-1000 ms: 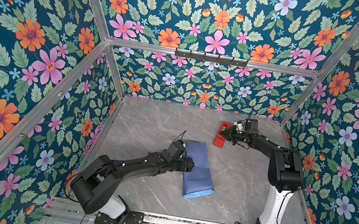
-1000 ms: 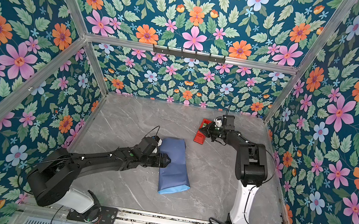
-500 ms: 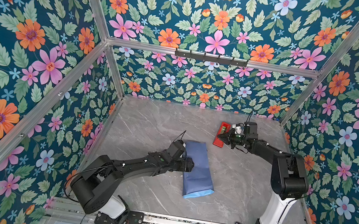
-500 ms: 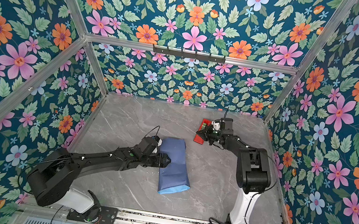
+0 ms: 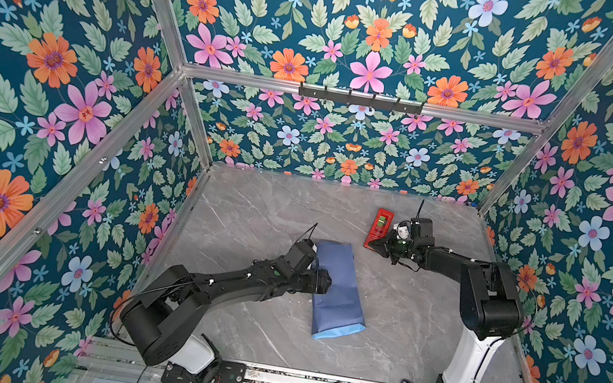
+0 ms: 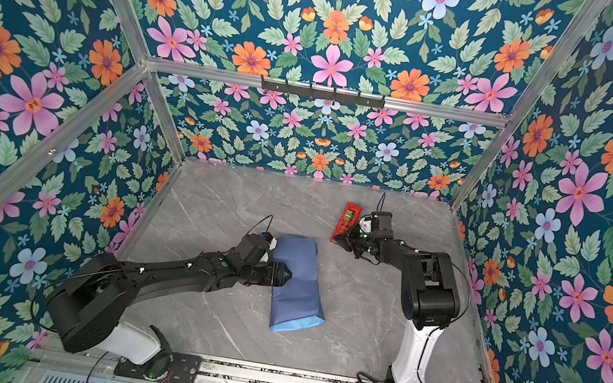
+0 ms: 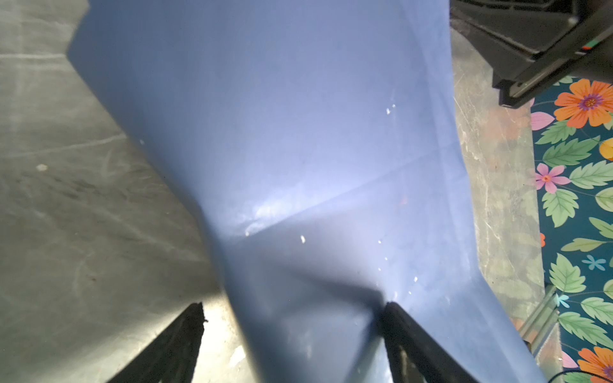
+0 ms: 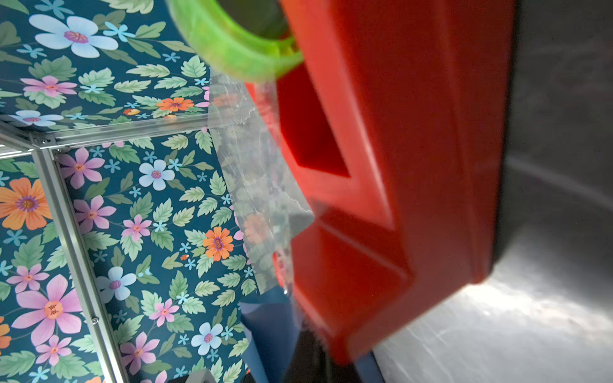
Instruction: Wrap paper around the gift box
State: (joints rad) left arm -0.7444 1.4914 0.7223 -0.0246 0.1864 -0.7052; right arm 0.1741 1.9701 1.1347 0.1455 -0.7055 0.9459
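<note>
left gripper (image 5: 326, 281) is down on the paper (image 5: 340, 303), jaws spread wide. In the left wrist view one finger (image 7: 408, 335) presses a dent into the sheet, while the other finger (image 7: 179, 345) sits off the paper's edge on the bare table (image 5: 273, 204). It pins the paper rather than pinching it

the paper is folded into a long slate-blue bundle right under and ahead of that gripper, with both ends running out to either side of the jaws. Its light blue face shows only at the end nearer the arm bases. gift box isn't visible, so can't confirm it's inside, though the bundle has a box-like bulk

right gripper (image 5: 373, 245) is well apart from the bundle, jaws closed, tip at the near end of the red tape dispenser (image 5: 380, 226), touching or just beside it. In the right wrist view the dispenser (image 8: 414, 165) fills the frame, with the green tape roll (image 8: 232, 56) on it and a clear tape strip (image 8: 258, 185) hanging off. Can't tell if the closed jaws have the strip's end; the fingers aren't clear there
</note>
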